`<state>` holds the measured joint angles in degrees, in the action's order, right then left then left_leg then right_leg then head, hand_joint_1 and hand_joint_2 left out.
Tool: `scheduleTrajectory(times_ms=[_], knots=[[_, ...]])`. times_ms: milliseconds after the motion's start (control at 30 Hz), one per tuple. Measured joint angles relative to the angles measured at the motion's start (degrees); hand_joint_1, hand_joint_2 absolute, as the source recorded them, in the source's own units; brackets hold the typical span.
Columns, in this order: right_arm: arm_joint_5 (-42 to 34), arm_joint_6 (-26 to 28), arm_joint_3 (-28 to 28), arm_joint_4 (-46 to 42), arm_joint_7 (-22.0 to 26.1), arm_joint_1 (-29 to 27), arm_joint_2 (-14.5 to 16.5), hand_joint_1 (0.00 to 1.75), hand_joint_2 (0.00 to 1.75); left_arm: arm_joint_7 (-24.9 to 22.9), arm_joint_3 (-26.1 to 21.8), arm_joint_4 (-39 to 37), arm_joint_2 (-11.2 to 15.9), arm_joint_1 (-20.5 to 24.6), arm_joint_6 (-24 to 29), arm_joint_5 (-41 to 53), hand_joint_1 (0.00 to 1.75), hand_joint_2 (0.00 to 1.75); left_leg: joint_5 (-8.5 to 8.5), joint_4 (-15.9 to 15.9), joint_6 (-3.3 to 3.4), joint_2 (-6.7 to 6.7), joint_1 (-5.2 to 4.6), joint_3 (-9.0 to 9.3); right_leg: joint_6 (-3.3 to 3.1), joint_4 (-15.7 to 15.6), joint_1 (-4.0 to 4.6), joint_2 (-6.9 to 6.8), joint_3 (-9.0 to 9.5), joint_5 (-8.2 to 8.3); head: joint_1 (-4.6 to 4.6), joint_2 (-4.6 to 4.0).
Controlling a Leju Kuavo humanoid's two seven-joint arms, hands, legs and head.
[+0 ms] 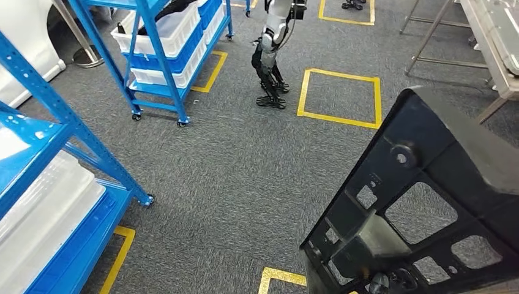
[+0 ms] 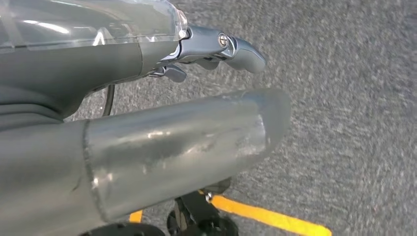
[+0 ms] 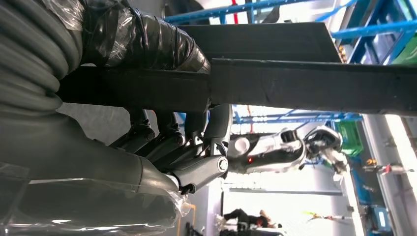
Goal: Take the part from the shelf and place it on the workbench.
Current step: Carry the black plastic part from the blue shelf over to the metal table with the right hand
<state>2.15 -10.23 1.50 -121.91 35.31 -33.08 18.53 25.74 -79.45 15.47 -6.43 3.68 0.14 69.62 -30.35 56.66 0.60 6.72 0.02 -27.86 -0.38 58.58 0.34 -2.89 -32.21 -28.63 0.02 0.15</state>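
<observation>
The part (image 1: pixel 428 202), a big black frame with cut-outs, is already off the shelf (image 1: pixel 67 131): the right hand (image 3: pixel 182 157) grips its edge and carries it over the carpet (image 1: pixel 245 171). So the taking is done, I think. The workbench (image 1: pixel 496 43) stands well apart, at the far right, and the placing is left. The left hand (image 2: pixel 216 49) hangs free with nothing in it, fingers a little curled. Another robot (image 1: pixel 272 49) stands ahead.

You get even, bright overhead light in the head view, with soft shadows on the carpet (image 1: pixel 245 165). The left wrist view is motion-blurred. The right wrist view blows out white at lower right.
</observation>
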Motion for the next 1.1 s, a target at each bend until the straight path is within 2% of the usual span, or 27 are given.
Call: scheduleTrajectory(times_ms=[33,67,100,167,200,233,267,300,333,400,433,467,533,567,600,667,700,733,767,800,833,900,933,967,1033,1067,1100], knots=[[-0.01,-0.05,0.13,-0.04,-0.01,-0.05,0.13,1.75,1.75,-0.01,0.00,0.00,-0.03,0.09,0.03,0.01,0.00,0.00,-0.23,0.04,-0.28,0.07,0.10,0.13,-0.32,-0.30,-0.14,0.57,0.04,0.20,0.01,0.00],[-0.04,-0.12,0.24,-0.10,-0.01,-0.07,0.27,1.75,1.75,-0.01,0.01,0.00,-0.05,0.14,0.05,0.02,0.00,0.00,-0.92,0.67,-0.57,-0.73,0.20,-0.02,-0.68,-0.62,-0.31,1.16,0.11,0.44,-0.01,0.00],[-0.12,-0.25,0.34,-0.16,-0.02,-0.05,0.44,1.75,1.75,-0.03,0.01,-0.01,-0.08,0.14,0.09,0.06,0.00,0.00,-2.22,2.36,-0.83,-2.10,0.32,-0.66,-1.06,-0.93,-0.51,1.75,0.18,0.69,-0.02,0.00],[-0.43,-0.67,0.57,-0.22,-0.15,0.00,0.74,1.75,1.75,-0.21,0.03,-0.02,-0.11,-0.05,0.21,0.15,0.00,0.00,-6.03,9.01,-1.16,-5.26,0.55,-3.56,-1.45,-1.08,-0.59,2.93,0.16,0.91,-0.05,0.00],[-0.66,-0.89,0.72,-0.21,-0.25,-0.02,0.82,1.75,1.75,-0.36,0.04,-0.02,-0.13,-0.20,0.31,0.24,0.00,0.00,-7.61,12.84,-1.27,-5.97,0.61,-5.33,-1.52,-1.04,-0.55,3.63,0.10,0.94,-0.05,0.00],[-0.90,-1.03,0.88,-0.21,-0.37,-0.09,0.87,1.75,1.75,-0.50,0.04,-0.01,-0.13,-0.36,0.45,0.34,0.00,0.00,-8.22,15.44,-1.36,-6.25,0.65,-6.60,-1.52,-0.97,-0.53,4.39,0.09,0.94,-0.04,0.00],[-1.14,-1.11,1.04,-0.21,-0.46,-0.16,0.90,1.75,1.75,-0.60,0.03,-0.01,-0.13,-0.47,0.60,0.46,0.00,0.00,-7.77,16.24,-1.41,-6.35,0.68,-7.11,-1.50,-0.86,-0.53,5.16,0.08,0.93,-0.04,0.00],[-1.35,-1.15,1.21,-0.21,-0.55,-0.22,0.92,1.75,1.75,-0.69,0.03,0.00,-0.12,-0.54,0.72,0.60,0.00,0.00,-6.18,14.79,-1.43,-6.49,0.74,-6.62,-1.43,-0.68,-0.57,5.96,0.09,0.89,-0.04,0.00],[-1.55,-1.15,1.37,-0.21,-0.62,-0.28,0.93,1.75,1.75,-0.77,0.02,0.00,-0.11,-0.58,0.84,0.75,0.00,0.00,-3.82,11.32,-1.45,-6.99,0.87,-5.20,-1.29,-0.43,-0.63,6.74,0.08,0.80,-0.04,0.00],[-1.88,-1.16,1.66,-0.21,-0.74,-0.36,0.95,1.75,1.75,-0.87,0.04,0.00,-0.11,-0.63,1.08,1.06,0.00,0.00,-0.77,4.25,-1.36,-9.90,1.21,-2.27,-0.80,0.29,-0.69,8.19,-0.25,0.56,-0.04,0.00],[-1.97,-1.16,1.79,-0.22,-0.81,-0.39,0.95,1.75,1.75,-0.94,0.05,0.00,-0.11,-0.67,1.20,1.18,0.00,0.00,-0.25,2.24,-1.20,-11.16,1.27,-1.47,-0.44,0.60,-0.71,8.85,-0.57,0.55,-0.04,0.00],[-2.01,-1.17,1.91,-0.22,-0.89,-0.46,0.96,1.75,1.75,-0.99,0.06,0.00,-0.13,-0.70,1.27,1.24,0.00,0.00,-0.46,1.66,-0.98,-11.90,1.22,-1.24,-0.06,0.74,-0.72,9.53,-0.94,0.65,-0.04,0.00],[-2.00,-1.28,2.23,-0.22,-1.16,-0.59,0.96,1.75,1.75,-1.11,0.07,0.00,-0.29,-0.64,0.89,1.27,0.00,0.00,-0.20,1.42,-0.23,-10.87,1.11,-1.24,0.74,0.81,-0.85,10.59,-1.52,0.98,-0.06,0.00],[-1.99,-1.42,2.44,-0.22,-1.32,-0.62,0.97,1.75,1.75,-1.19,0.07,0.04,-0.42,-0.56,0.49,1.29,0.00,0.00,0.03,1.20,0.20,-10.14,1.13,-1.19,1.03,1.18,-0.84,9.95,-1.82,0.75,-0.04,0.00],[-1.98,-1.65,2.63,-0.22,-1.48,-0.55,0.97,1.75,1.75,-1.29,0.07,0.09,-0.56,-0.50,0.00,1.31,0.00,0.00,0.26,0.94,0.70,-9.33,1.17,-1.19,1.27,2.38,-0.80,8.51,-2.43,-0.07,-0.02,0.00],[-1.96,-2.23,2.85,-0.20,-1.78,-0.24,0.97,1.75,1.75,-1.73,0.07,0.20,-0.72,-0.56,-0.98,1.27,0.00,0.00,0.45,0.72,1.34,-7.53,0.97,-1.26,1.67,8.18,-0.72,4.83,-5.16,-3.50,0.01,0.00],[-1.96,-2.53,2.91,-0.18,-1.92,-0.08,0.96,1.75,1.75,-2.06,0.07,0.23,-0.74,-0.65,-1.45,1.24,0.00,0.00,0.42,0.73,1.51,-6.59,0.81,-1.34,1.86,12.01,-0.77,3.84,-6.94,-5.33,0.01,0.00],[-1.95,-2.76,2.99,-0.14,-2.06,0.00,0.96,1.75,1.75,-2.45,0.07,0.25,-0.75,-0.73,-1.87,1.19,0.00,0.00,0.39,0.75,1.56,-5.62,0.66,-1.41,2.00,15.18,-0.87,3.42,-8.38,-6.50,0.01,0.00],[-1.95,-2.95,3.11,-0.08,-2.18,0.02,0.96,1.75,1.75,-2.85,0.07,0.26,-0.77,-0.75,-2.19,1.15,0.00,0.00,0.35,0.76,1.59,-4.73,0.56,-1.45,2.06,16.50,-0.94,3.23,-8.89,-6.59,0.02,0.00],[-1.92,-3.08,3.23,-0.01,-2.29,0.02,0.96,1.75,1.75,-3.30,0.07,0.27,-0.78,-0.72,-2.38,1.13,0.00,0.00,0.30,0.77,1.58,-3.94,0.50,-1.44,2.05,15.80,-0.99,3.07,-8.35,-5.70,0.02,0.00],[-1.87,-3.16,3.33,0.06,-2.42,0.03,0.96,1.75,1.75,-3.89,0.07,0.27,-0.86,-0.64,-2.44,1.09,0.00,0.00,0.22,0.77,1.55,-3.23,0.46,-1.36,1.95,12.88,-0.99,2.69,-6.62,-4.02,0.02,0.00],[-1.70,-3.27,3.40,0.13,-2.76,0.20,0.96,1.75,1.75,-5.24,0.03,0.32,-1.20,-0.51,-2.29,1.00,0.00,0.00,-0.06,0.81,1.27,-2.07,0.32,-0.99,1.37,4.77,-0.57,0.23,-2.04,-1.11,0.02,0.00],[-1.61,-3.30,3.40,0.14,-2.92,0.32,0.97,1.75,1.75,-5.78,0.01,0.34,-1.39,-0.46,-2.18,0.96,0.00,0.00,-0.20,0.84,1.04,-1.57,0.24,-0.81,0.99,1.91,-0.26,-0.74,-0.52,-0.38,0.01,0.00],[-1.55,-3.33,3.42,0.15,-3.03,0.43,0.97,1.75,1.75,-6.19,-0.02,0.36,-1.55,-0.40,-2.12,0.85,0.00,0.00,-0.31,0.85,0.81,-1.05,0.16,-0.66,0.67,0.51,0.05,-1.35,0.12,-0.25,0.01,0.00],[-1.38,-3.44,3.46,0.16,-3.18,0.50,0.98,1.75,1.75,-6.78,-0.08,0.40,-1.85,-0.21,-2.15,0.46,0.00,0.00,-0.47,0.72,0.33,0.01,0.11,-0.40,0.10,0.09,0.17,-0.23,0.05,-0.08,0.00,0.00],[-1.32,-3.50,3.50,0.16,-3.24,0.49,0.98,1.75,1.75,-7.02,-0.13,0.46,-1.97,-0.11,-2.22,0.22,0.00,0.00,-0.79,0.91,0.07,-0.29,0.18,-0.33,-0.20,-0.27,0.02,0.37,0.15,0.14,0.01,0.00],[-1.25,-3.57,3.52,0.16,-3.31,0.55,1.01,1.75,1.75,-7.13,-0.22,0.52,-2.07,-0.05,-2.33,0.01,0.00,0.00,-1.63,1.86,-0.16,-1.37,0.28,-0.64,-0.58,-0.66,-0.20,0.99,0.29,0.41,0.00,0.00]])
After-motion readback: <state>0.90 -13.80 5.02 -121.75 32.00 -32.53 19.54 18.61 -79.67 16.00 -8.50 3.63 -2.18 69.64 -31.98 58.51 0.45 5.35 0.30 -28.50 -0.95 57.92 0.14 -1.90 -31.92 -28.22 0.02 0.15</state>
